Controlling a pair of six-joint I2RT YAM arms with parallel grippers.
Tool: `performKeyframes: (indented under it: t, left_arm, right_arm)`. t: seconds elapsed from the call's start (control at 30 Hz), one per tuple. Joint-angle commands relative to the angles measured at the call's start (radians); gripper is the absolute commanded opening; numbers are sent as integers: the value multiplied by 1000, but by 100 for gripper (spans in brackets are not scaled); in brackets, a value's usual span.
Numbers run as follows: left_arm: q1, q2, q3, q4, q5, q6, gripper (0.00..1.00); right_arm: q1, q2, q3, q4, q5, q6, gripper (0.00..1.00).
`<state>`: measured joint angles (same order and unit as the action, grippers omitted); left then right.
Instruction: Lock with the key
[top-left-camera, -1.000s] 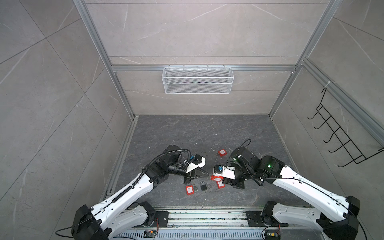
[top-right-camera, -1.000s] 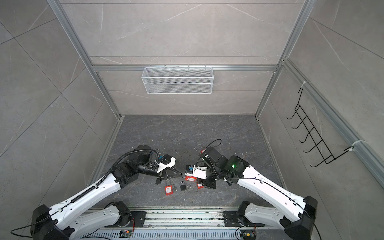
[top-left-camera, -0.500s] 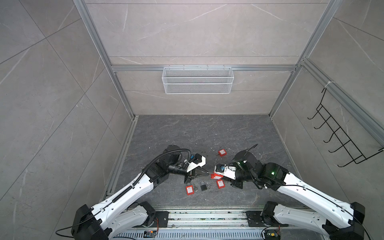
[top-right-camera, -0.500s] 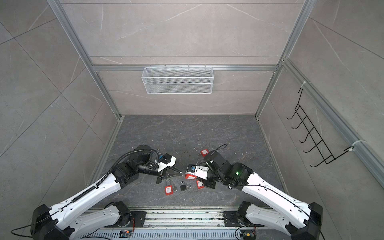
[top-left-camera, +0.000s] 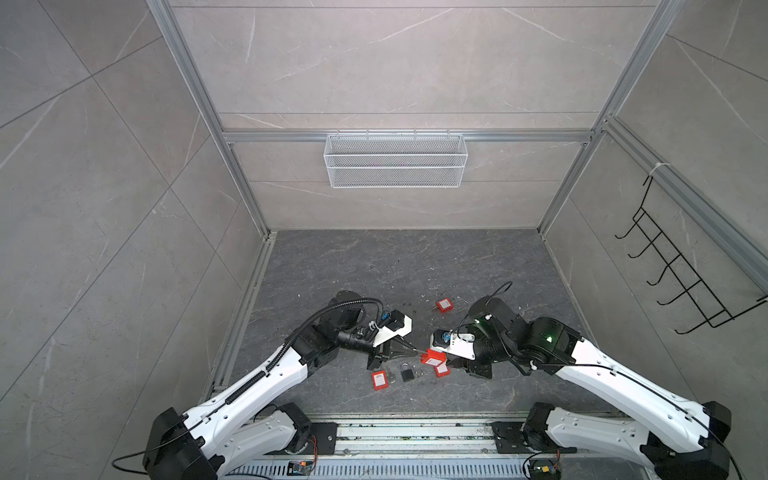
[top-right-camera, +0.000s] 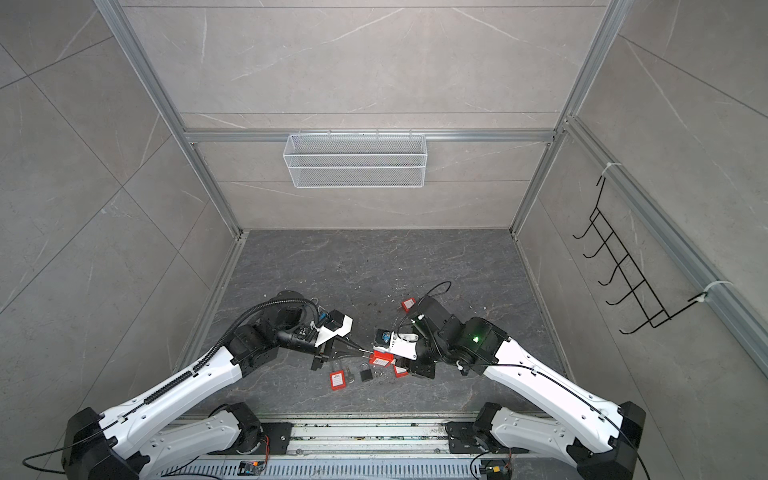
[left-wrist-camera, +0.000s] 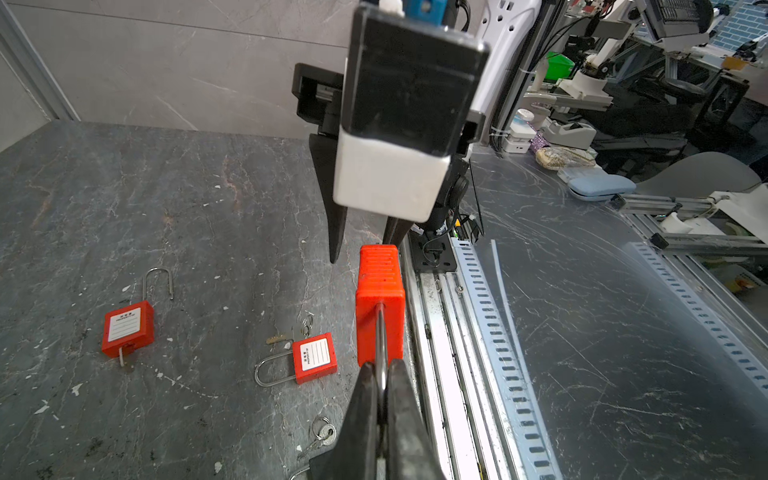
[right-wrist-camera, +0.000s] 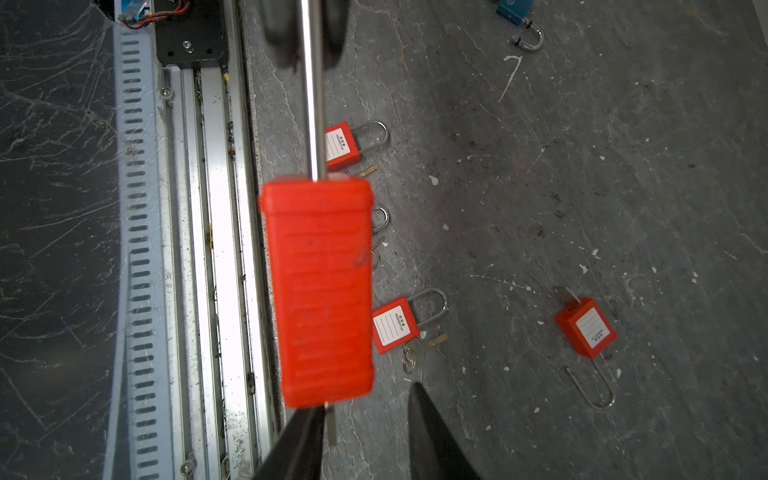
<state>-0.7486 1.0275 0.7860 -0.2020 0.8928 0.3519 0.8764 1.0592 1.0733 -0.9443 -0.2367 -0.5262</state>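
A red padlock (right-wrist-camera: 320, 291) hangs in the air by its steel shackle (left-wrist-camera: 380, 336), with my left gripper (left-wrist-camera: 382, 374) shut on that shackle. In both top views the padlock (top-left-camera: 432, 356) (top-right-camera: 380, 357) sits between the two arms near the table's front. A thin grey key (right-wrist-camera: 331, 424) sticks out of the body's far end. My right gripper (right-wrist-camera: 365, 419) is open at that end. One of its fingers (right-wrist-camera: 301, 440) lies right beside the key, and the other finger (right-wrist-camera: 432, 436) stands well apart.
Other red padlocks (right-wrist-camera: 395, 324) (right-wrist-camera: 586, 328) (right-wrist-camera: 340, 145) lie on the dark table below, with loose keys (right-wrist-camera: 419, 349) beside them. A black padlock (top-left-camera: 407, 372) lies near the front. A blue padlock (right-wrist-camera: 515, 8) lies farther off. The metal rail (top-left-camera: 415, 432) runs along the front edge.
The right gripper's jaws have widened a little at the key end and it has hardly moved. The left gripper still holds the shackle in the same place.
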Motion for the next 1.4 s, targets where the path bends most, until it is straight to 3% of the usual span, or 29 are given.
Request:
performKeyframes:
  t: [0.0, 0.17, 0.43, 0.6, 0.93, 1.13, 1.23, 1.37]
  left_arm:
    - [-5, -1, 38, 0, 39, 36, 0]
    - [-5, -2, 41, 0, 35, 36, 0]
    - [-6, -6, 56, -79, 13, 88, 0]
    - [-3, -17, 73, -121, -17, 121, 0]
    - [114, -26, 137, -245, 23, 216, 0]
    - [145, 20, 225, -409, 35, 320, 0]
    - [172, 36, 262, -465, 6, 345, 0]
    - [214, 106, 368, -690, -81, 452, 0]
  right_arm:
    - [4, 29, 38, -46, -70, -12, 31]
    - [4, 57, 33, -45, -85, -5, 26]
    - [3, 23, 10, -13, -78, -14, 6]
    - [3, 37, -21, -41, -69, -36, 0]
    - [-87, -7, -135, 13, -110, -45, 0]
    - [-126, 4, -163, 27, -143, -37, 0]
    - [-133, 19, -165, 37, -121, -23, 0]
    - [-145, 14, -186, 82, -100, 8, 0]
